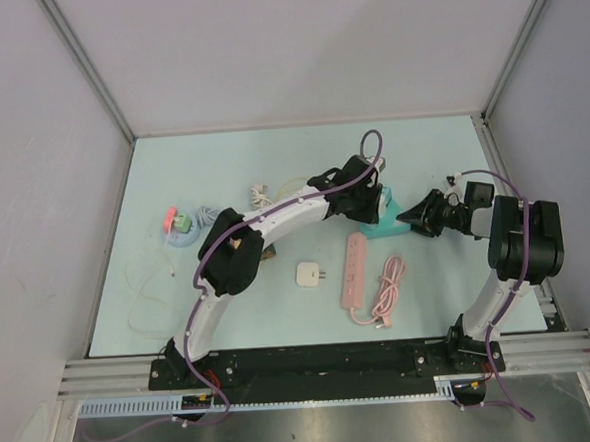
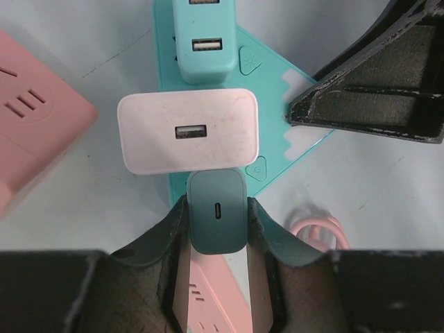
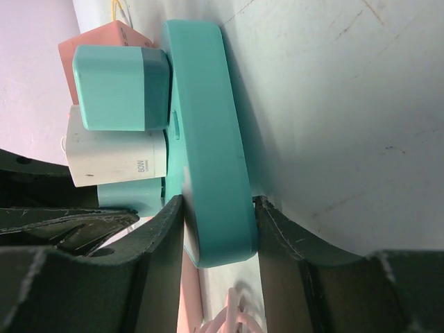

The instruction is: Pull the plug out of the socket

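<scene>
The left pincer [image 2: 216, 207] pinches the dark green plug [image 2: 217, 225] from both sides. This plug stands on the teal socket [image 2: 274, 97], just beside a white charger [image 2: 187, 132] and a teal charger [image 2: 203, 41]. The socket lies on the worktop [image 1: 221, 165]. The right pincer [image 3: 216, 211] pinches one end of the socket. A pink power strip [image 1: 355, 269] lies near.
</scene>
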